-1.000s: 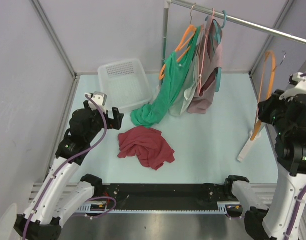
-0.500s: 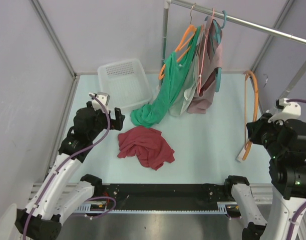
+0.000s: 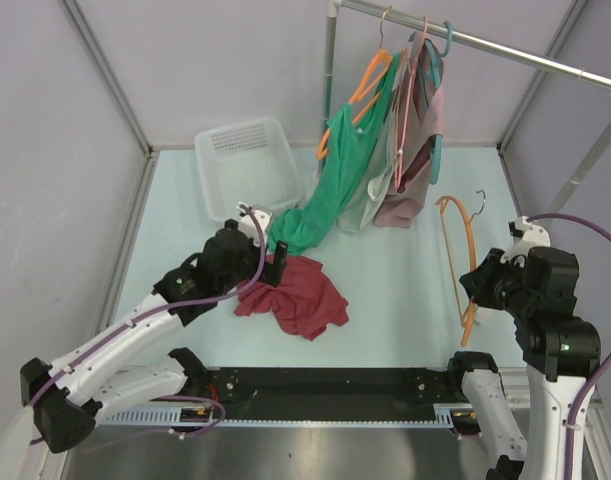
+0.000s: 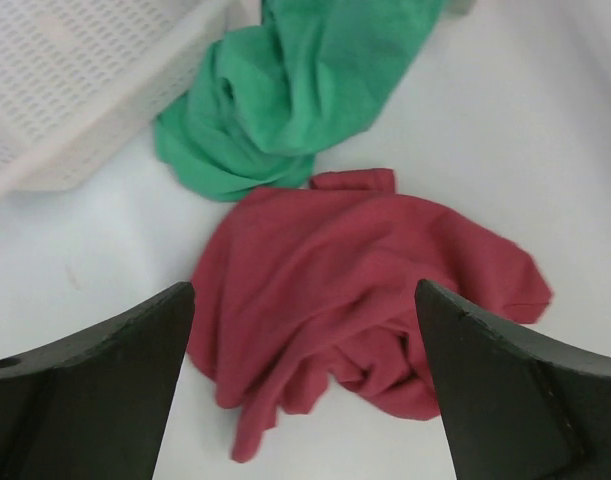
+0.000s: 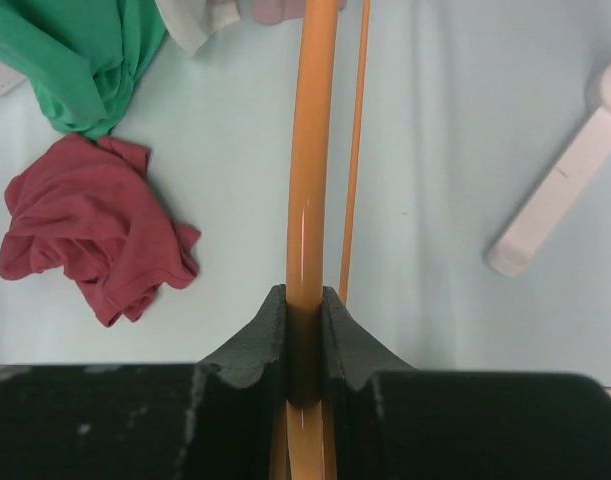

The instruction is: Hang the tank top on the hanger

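Observation:
The maroon tank top (image 3: 295,291) lies crumpled on the pale table; it also shows in the left wrist view (image 4: 365,280) and in the right wrist view (image 5: 95,225). My left gripper (image 3: 271,268) hovers at its left edge, open wide (image 4: 303,300), the fabric showing between the spread black fingers (image 4: 95,380) without touching them. My right gripper (image 3: 475,292) is shut on the bare orange hanger (image 3: 463,255), holding it upright over the right side of the table. The orange bar (image 5: 307,190) runs straight up between the closed pads (image 5: 255,345).
A white mesh basket (image 3: 247,165) stands at the back left. A long green garment (image 3: 330,195), a pale pink one (image 3: 420,150) and a teal hanger (image 3: 437,150) hang from the rail (image 3: 485,45). The rail's white foot (image 5: 570,190) lies at the right.
My left arm swung right and down from beside the basket to the tank top's edge. My right arm carried the hanger leftward and lower, away from the rail's post.

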You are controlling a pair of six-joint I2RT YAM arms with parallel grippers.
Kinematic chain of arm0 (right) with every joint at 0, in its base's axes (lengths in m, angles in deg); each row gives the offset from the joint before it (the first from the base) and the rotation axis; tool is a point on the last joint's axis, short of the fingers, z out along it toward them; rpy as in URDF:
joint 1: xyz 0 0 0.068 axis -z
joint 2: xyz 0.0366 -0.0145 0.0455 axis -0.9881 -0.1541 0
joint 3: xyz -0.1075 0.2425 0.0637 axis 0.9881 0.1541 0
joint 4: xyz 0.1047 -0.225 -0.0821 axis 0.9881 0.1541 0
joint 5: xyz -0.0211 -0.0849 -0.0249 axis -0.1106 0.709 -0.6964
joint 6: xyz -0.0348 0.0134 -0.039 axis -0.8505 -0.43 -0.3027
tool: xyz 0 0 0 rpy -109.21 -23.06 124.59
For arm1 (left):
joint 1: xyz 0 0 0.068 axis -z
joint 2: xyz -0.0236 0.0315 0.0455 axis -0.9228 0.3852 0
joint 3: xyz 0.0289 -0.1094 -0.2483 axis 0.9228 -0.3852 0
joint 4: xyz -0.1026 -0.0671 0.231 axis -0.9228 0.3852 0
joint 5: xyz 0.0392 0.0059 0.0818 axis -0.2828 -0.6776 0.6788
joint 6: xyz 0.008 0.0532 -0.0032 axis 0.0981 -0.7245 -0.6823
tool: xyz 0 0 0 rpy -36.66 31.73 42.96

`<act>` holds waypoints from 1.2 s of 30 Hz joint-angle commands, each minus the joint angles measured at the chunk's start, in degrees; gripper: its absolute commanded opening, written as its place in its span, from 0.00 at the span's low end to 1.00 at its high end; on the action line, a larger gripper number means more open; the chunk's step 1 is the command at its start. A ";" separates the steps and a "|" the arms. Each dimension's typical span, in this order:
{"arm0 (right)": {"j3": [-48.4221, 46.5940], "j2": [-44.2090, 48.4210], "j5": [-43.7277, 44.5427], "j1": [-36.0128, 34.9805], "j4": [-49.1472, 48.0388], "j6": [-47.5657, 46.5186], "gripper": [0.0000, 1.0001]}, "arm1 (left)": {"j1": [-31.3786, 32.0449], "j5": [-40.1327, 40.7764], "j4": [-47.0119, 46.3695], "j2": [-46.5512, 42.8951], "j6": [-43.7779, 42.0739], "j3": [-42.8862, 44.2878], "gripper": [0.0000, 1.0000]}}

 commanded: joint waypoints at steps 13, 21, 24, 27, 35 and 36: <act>4.60 0.91 -8.79 -2.74 -4.61 1.67 0.00 | 17.96 0.71 -14.17 7.47 24.42 -11.28 0.97; 5.74 0.56 -9.67 -3.18 -5.75 2.02 0.00 | 23.06 2.82 -15.40 19.24 23.98 -7.42 0.96; 6.53 0.56 -9.84 -3.35 -6.28 2.28 0.00 | 23.94 3.96 -15.66 23.64 23.11 -5.75 0.94; 7.24 0.64 -9.49 -4.83 -6.90 2.63 0.00 | 24.03 5.19 -15.40 26.71 22.40 -4.43 0.81; 8.64 0.47 -7.91 -7.31 -8.48 4.04 0.00 | 24.03 5.55 -15.49 25.93 19.86 -2.67 0.10; 8.73 0.47 -7.82 -7.92 -8.65 4.13 0.00 | 24.03 5.29 -15.40 25.76 19.50 -1.80 0.04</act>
